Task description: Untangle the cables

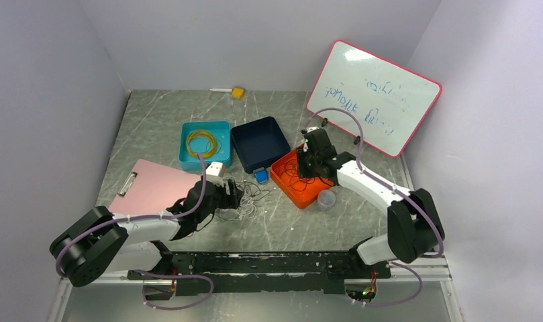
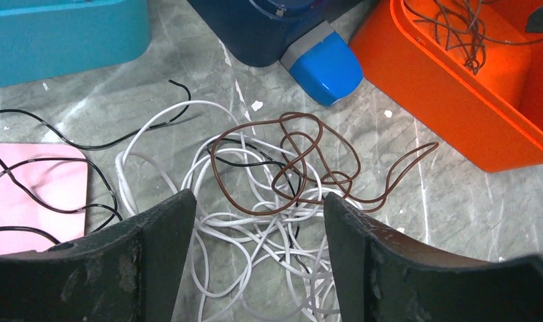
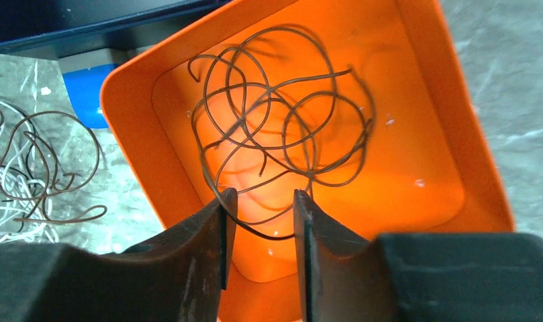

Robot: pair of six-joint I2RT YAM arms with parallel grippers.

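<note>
Your right gripper [image 3: 260, 201], jaws slightly apart, hangs over the brown cable [image 3: 275, 144] sorted into the tray [image 3: 450, 114]. Your left gripper [image 2: 258, 198] gapes above the centre-frame tangle [image 2: 285, 171].

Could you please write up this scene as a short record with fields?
Left pincer: open, over the tangled cables
Tangle: white, brown and black strands interlaced, lying on the table
Right pincer: open, above the orange tray
Orange tray: holds loose brown cable loops
Teal tray: holds a yellow coil
</note>
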